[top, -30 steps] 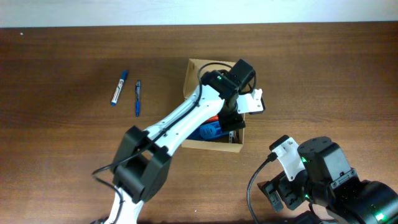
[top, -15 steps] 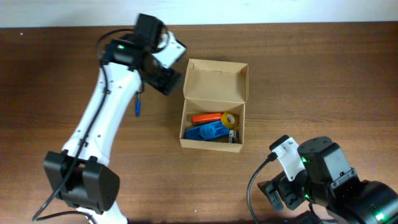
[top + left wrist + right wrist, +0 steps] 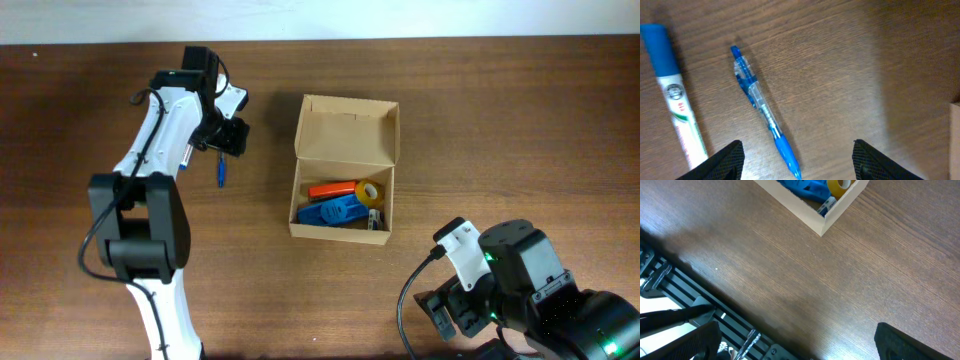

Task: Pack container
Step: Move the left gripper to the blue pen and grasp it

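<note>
Left claw, jaws spread and pinching nothing, hovers above the slim translucent-blue plastic pen — long axis oblique, crossing the line between the fingertips — while the open tan cardboard container lies well apart to its right on the brown wooden worktop; the wide-spread right claw is farther off.

Tan box – blue pen, white/blue marker, brown tbl.

Left arm stretched toward table's far-left area; left gripper facing down, jaws apart, empty. Right arm folded at near-right corner; right gripper jaws wide, empty.
</note>
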`<state>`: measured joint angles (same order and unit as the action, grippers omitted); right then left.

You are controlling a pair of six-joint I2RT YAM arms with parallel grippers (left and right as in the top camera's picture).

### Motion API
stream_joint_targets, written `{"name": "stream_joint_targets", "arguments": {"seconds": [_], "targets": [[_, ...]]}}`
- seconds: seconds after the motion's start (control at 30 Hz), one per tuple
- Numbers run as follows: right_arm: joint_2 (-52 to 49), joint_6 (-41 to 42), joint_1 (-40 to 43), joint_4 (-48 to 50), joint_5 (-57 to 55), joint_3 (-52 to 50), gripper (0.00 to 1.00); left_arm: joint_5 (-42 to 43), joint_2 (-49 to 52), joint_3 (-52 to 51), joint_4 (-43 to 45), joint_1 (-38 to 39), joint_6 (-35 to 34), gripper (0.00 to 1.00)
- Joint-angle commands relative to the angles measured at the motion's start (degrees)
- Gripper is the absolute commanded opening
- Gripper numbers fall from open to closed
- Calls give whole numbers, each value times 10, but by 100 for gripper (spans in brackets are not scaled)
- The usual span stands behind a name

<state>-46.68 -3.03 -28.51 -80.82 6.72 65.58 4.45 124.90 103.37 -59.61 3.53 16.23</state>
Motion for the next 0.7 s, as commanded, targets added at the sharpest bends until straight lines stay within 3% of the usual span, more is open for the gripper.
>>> {"name": "stream_joint_targets", "arguments": {"seconds": [0.0, 0.37, 0.6, 0.67], "targets": [[2, 1, 3, 0, 3, 7, 99, 2, 24, -4, 10, -10, -21, 68], [2, 1, 3, 0, 3, 7, 99, 0, 88, -4, 34, -22, -103, 52], [2, 1, 3, 0, 3, 7, 99, -1, 92, -4, 35, -22, -128, 6], [2, 1, 3, 0, 3, 7, 99, 0, 92, -4, 35, -22, -129, 2]]}}
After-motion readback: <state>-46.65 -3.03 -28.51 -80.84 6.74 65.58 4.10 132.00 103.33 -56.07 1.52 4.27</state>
